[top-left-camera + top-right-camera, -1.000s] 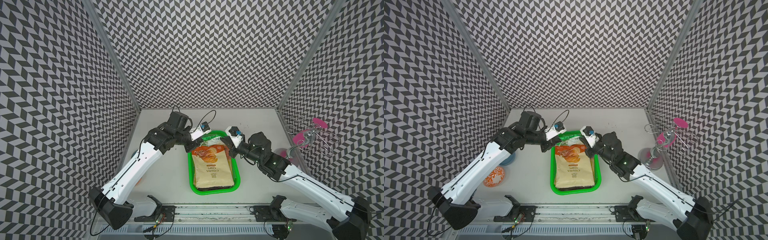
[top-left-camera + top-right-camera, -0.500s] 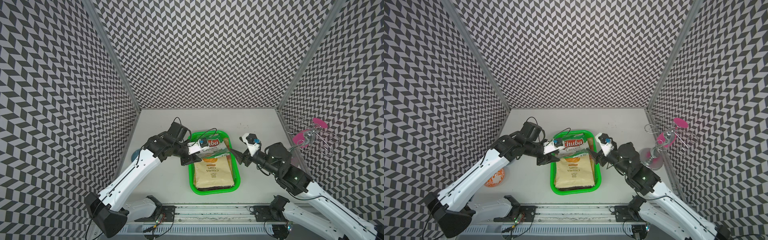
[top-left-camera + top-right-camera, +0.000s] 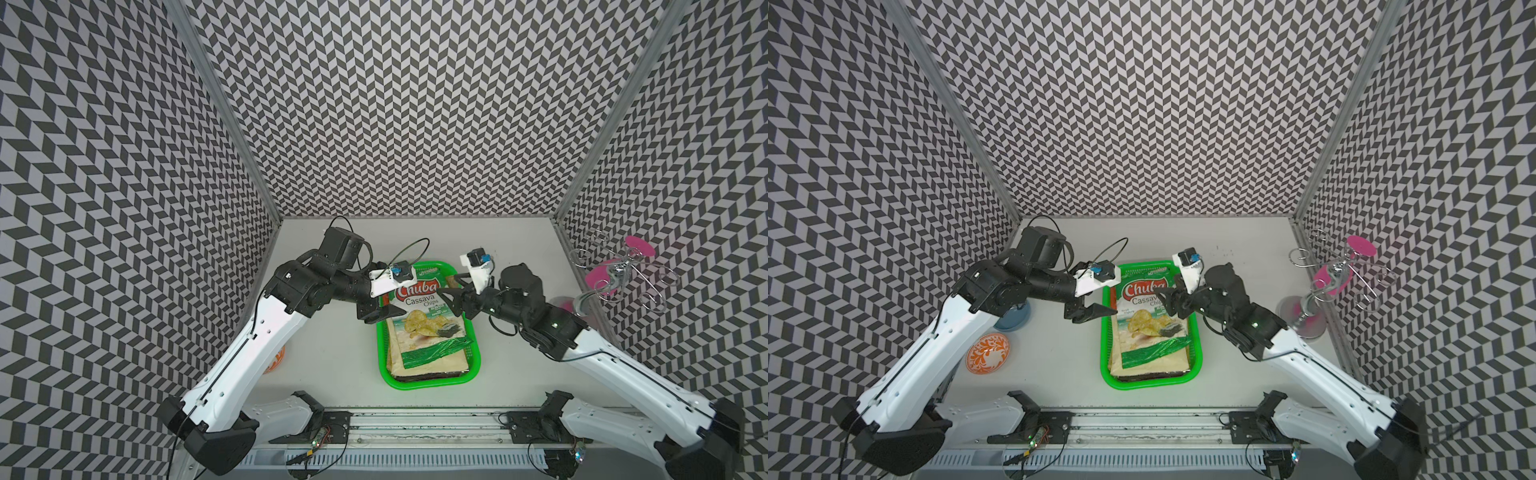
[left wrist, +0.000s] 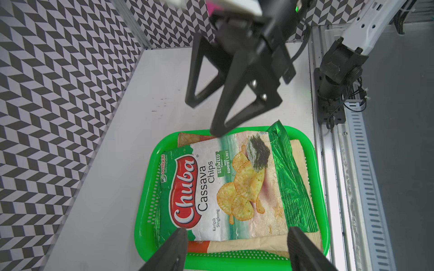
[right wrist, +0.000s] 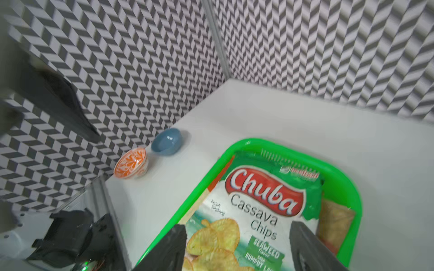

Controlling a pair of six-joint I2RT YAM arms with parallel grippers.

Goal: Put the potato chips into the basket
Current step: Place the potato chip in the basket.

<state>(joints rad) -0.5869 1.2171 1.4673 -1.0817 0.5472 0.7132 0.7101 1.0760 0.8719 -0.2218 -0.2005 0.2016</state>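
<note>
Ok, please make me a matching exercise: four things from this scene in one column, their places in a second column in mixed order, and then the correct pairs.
Things
1. Chuba bag
2. blue bowl
3. orange patterned bowl
4. pink wire stand

Places
A. far right side of the table
B. left side, the bowl farther back
C. on top of the pile in the green basket
D. left side, the bowl nearer the front

Pairs: 1-C, 2-B, 3-D, 4-A
</note>
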